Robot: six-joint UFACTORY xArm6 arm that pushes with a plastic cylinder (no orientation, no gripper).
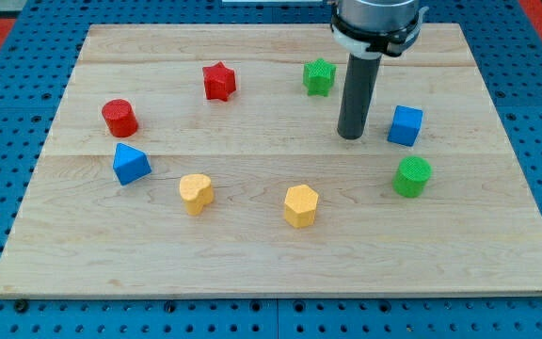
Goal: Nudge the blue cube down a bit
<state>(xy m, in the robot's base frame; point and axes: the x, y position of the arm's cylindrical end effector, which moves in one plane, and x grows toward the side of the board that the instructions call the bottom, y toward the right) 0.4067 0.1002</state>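
The blue cube (405, 125) sits on the wooden board (252, 254) at the view's right. My tip (350, 136) rests on the board just to the view's left of the blue cube, a small gap apart, about level with it. A green cylinder (411, 176) stands just below the blue cube.
A green star (319, 76) lies up and left of my tip. A red star (219, 82), a red cylinder (119, 118) and a blue triangular block (130, 164) are at the left. A yellow heart (196, 193) and a yellow hexagon (300, 205) lie lower down.
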